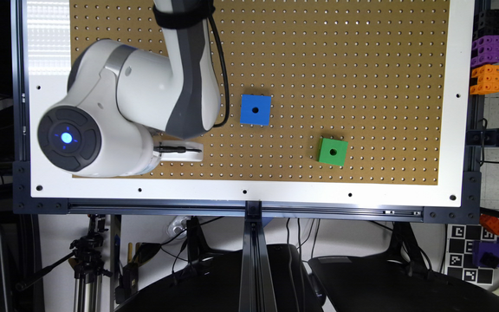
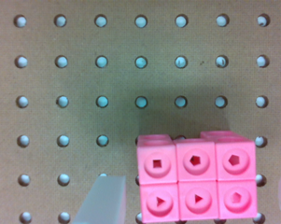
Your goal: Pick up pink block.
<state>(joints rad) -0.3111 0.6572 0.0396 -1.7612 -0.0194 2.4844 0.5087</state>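
Directly beneath my wrist, on the brown pegboard [image 2: 84,70], lies the pink block [image 2: 196,183], flat on the board, its two rows of three shaped holes facing up at my camera. My pincer [image 2: 191,198] stands open around it: one pale fingertip [image 2: 105,200] sits just off one short end with a sliver of board between, and the other shows as a blurred edge past the opposite end, so the block lies between them but nearer the second. I judge this to be the approach, with the grasp not yet made. The next move calls for centring a touch, going down, then closing across the block's length before lifting. Farther out, seen from the exterior view, the blue cube [image 1: 255,109] and green cube [image 1: 332,151] sit well apart from my arm [image 1: 145,99].
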